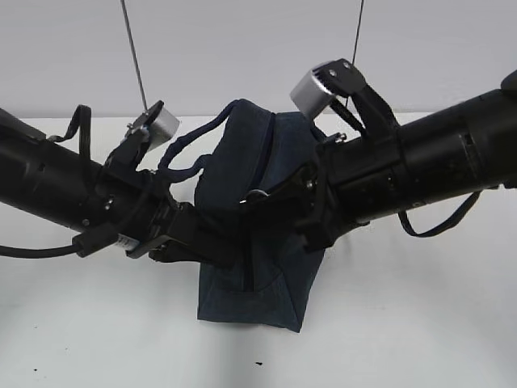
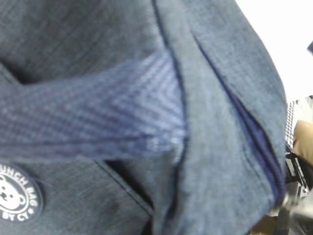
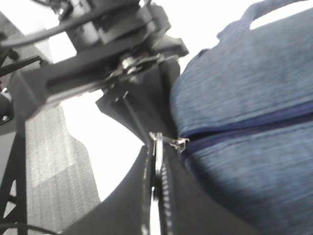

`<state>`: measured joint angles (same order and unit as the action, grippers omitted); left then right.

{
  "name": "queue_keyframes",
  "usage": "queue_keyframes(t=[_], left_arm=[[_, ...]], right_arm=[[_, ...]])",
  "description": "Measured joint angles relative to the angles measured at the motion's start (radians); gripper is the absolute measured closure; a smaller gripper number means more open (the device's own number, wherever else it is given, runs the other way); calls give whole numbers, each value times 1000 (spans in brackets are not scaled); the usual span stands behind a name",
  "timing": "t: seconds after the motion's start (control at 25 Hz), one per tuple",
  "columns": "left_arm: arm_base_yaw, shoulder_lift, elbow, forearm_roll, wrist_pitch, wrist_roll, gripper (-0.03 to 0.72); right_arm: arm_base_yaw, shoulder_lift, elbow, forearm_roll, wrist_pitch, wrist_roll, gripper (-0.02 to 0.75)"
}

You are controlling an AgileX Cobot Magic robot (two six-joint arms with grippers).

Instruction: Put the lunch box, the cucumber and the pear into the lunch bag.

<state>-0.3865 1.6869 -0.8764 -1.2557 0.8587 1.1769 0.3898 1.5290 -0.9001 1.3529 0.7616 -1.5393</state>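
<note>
The dark navy lunch bag [image 1: 258, 279] stands in the middle of the white table, held between both arms. My right gripper [image 1: 273, 200] is shut on the bag's metal ring pull [image 1: 257, 194]. The right wrist view shows the ring [image 3: 155, 169] pinched between the black fingers [image 3: 195, 205], at the end of the zipper line on the bag [image 3: 244, 98]. My left gripper [image 1: 212, 242] grips the bag's left side. Its wrist view is filled by bag fabric [image 2: 220, 122] and a handle strap [image 2: 98, 112], and its fingers are hidden. The lunch box, cucumber and pear are out of view.
A round bear logo patch [image 2: 14, 196] is on the bag's side. The bag's loop handle [image 1: 202, 133] arches up at the left. The left arm [image 3: 112, 58] shows close in front of the right wrist camera. Two thin cables [image 1: 133, 56] hang behind the arms.
</note>
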Motion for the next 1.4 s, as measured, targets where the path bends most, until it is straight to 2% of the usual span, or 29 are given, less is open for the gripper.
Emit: queue_keyframes(t=[0.28, 0.6, 0.88, 1.4], left_arm=[[0, 0, -3, 36, -1, 0, 681], [0, 5, -5, 73, 10, 0, 684], [0, 6, -5, 89, 41, 0, 684], [1, 6, -7, 103, 70, 0, 684]], right_arm=[[-6, 0, -32, -6, -34, 11, 732], [-60, 0, -38, 28, -66, 13, 732], [-60, 0, -45, 37, -123, 13, 732], [-60, 90, -166, 39, -195, 23, 732]])
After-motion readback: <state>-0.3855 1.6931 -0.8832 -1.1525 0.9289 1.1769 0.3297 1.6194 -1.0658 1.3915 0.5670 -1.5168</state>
